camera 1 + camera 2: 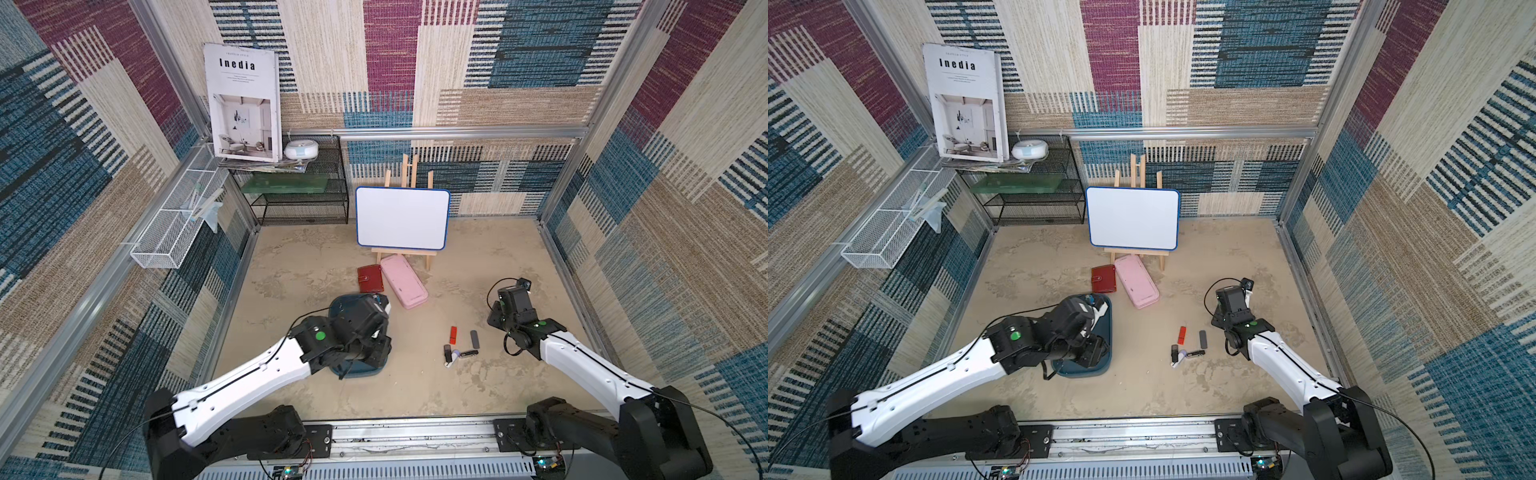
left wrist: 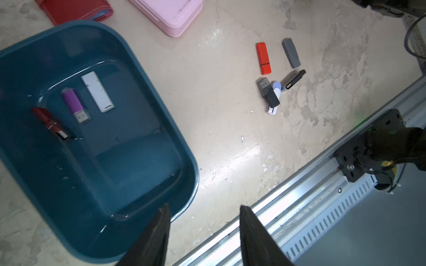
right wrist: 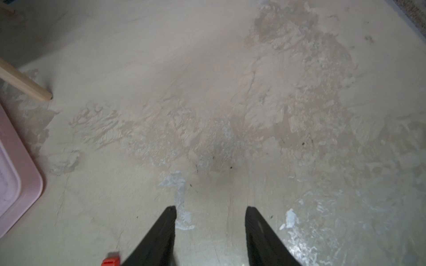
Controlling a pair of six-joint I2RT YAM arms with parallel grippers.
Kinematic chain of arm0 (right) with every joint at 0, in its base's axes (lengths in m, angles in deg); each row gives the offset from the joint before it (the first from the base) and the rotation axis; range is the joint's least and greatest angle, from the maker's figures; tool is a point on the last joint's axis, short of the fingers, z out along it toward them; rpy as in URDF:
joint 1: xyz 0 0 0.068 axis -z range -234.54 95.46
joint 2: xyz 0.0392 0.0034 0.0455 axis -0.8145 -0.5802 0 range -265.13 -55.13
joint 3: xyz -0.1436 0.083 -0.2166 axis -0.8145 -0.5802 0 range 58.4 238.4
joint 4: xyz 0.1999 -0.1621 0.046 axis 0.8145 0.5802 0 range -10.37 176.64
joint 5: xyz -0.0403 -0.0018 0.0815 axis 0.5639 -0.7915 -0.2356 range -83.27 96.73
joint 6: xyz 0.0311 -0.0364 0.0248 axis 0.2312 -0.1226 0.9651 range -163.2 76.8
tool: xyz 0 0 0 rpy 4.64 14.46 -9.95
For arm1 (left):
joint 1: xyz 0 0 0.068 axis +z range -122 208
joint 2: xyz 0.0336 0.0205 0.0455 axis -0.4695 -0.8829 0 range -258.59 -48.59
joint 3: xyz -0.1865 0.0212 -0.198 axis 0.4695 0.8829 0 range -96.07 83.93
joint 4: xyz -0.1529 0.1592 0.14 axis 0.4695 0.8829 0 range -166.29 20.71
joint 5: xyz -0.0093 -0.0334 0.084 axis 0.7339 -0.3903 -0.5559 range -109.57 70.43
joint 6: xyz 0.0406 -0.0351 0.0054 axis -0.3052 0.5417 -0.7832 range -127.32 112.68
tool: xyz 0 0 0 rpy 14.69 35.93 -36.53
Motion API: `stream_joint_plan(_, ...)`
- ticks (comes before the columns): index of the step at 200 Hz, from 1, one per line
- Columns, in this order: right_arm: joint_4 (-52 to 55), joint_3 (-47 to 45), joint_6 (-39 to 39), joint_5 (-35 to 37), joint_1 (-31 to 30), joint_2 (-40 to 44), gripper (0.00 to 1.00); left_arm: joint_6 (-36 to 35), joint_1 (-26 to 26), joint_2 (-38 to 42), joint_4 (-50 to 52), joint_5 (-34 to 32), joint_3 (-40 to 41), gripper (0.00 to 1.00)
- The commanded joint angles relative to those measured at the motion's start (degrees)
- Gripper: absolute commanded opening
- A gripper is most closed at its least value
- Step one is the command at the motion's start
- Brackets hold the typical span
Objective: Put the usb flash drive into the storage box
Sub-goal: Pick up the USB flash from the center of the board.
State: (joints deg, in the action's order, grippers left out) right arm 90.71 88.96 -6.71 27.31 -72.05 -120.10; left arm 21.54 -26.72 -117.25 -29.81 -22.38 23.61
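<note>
The teal storage box (image 2: 138,175) lies left of centre in both top views (image 1: 357,371) (image 1: 1105,328), mostly covered by my left arm. Inside it lie a white usb flash drive (image 2: 98,92), a purple one (image 2: 75,104) and a dark red one (image 2: 49,123). Several more drives lie loose on the table to its right: an orange one (image 2: 263,58) (image 1: 453,335), a grey one (image 2: 291,53) (image 1: 474,339), a black one (image 2: 295,79) and a small overlapping pile (image 2: 270,96). My left gripper (image 2: 204,207) hangs open and empty over the box's near rim. My right gripper (image 3: 211,208) is open and empty above bare table, just beyond the orange drive (image 3: 111,262).
A pink oblong case (image 1: 403,280) and a red wallet (image 1: 370,278) lie just behind the box. Further back a whiteboard (image 1: 402,218) stands on a wooden easel, with a black wire shelf (image 1: 299,187) at the back left. A metal rail (image 1: 415,436) runs along the front edge.
</note>
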Motion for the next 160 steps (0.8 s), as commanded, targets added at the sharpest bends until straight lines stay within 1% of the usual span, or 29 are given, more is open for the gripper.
stream_joint_plan(1, -6.9, -3.6, 3.1, 2.5, 0.7, 0.0, 0.54, 3.9, -2.8, -9.2, -4.7, -3.5, -4.4, 0.53)
stream_joint_plan(30, -8.0, -5.9, 5.0, 3.6, 2.3, 1.3, 0.54, 4.2, -5.4, -24.2, -6.5, -2.5, -14.0, 0.52)
stream_joint_plan(50, -8.9, -7.9, 5.7, 5.1, 2.4, 4.7, 0.54, 3.8, -6.2, -34.0, -6.4, -1.6, -21.5, 0.53)
stream_joint_plan(68, -8.8, -9.2, 6.4, 6.4, 2.5, 8.0, 0.54, 4.1, -6.3, -41.9, -4.7, -1.0, -28.2, 0.51)
stream_joint_plan(95, -9.4, -10.4, 6.7, 5.9, 2.5, 9.6, 0.55, 4.6, -6.3, -48.7, -3.9, -1.6, -34.7, 0.51)
stream_joint_plan(112, -9.6, -10.2, 6.9, 5.7, 2.5, 8.7, 0.55, 4.6, -6.2, -52.8, -1.7, -2.4, -39.6, 0.51)
stream_joint_plan(128, -9.6, -9.8, 7.0, 5.8, 2.5, 7.7, 0.55, 4.4, -6.2, -56.4, 0.2, -1.8, -43.9, 0.50)
stream_joint_plan(160, -9.5, -9.6, 7.1, 5.9, 2.5, 7.0, 0.55, 5.8, -5.8, -61.1, 1.8, -1.6, -47.7, 0.48)
